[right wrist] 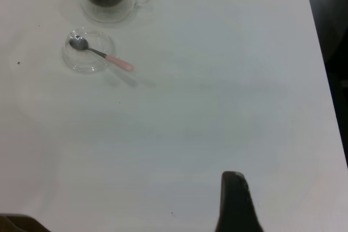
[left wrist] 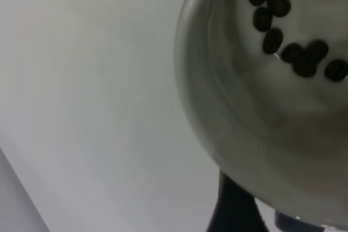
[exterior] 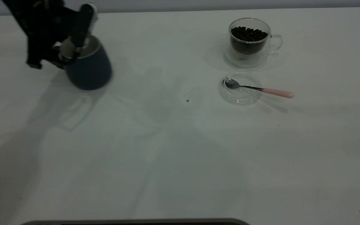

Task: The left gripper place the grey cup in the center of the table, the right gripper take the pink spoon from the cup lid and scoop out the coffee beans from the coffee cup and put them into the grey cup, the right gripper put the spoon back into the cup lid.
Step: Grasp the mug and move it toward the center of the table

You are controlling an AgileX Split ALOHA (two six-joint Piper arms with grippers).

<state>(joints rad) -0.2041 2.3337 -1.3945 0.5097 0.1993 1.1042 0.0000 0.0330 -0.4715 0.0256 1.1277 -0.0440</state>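
The left gripper [exterior: 70, 50] clamps the rim of the grey cup [exterior: 87, 67], one finger inside, at the table's [exterior: 167, 156] far left. A few coffee beans [left wrist: 288, 31] lie in this cup. Well to its right, the pink spoon [exterior: 258, 89] rests on the cup lid [exterior: 240, 87], just beside the coffee cup [exterior: 249, 42]. Whether the right gripper [right wrist: 235, 202] is open cannot be told.

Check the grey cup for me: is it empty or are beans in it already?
Not empty. The left wrist view shows several coffee beans lying on the pale inside of the grey cup.
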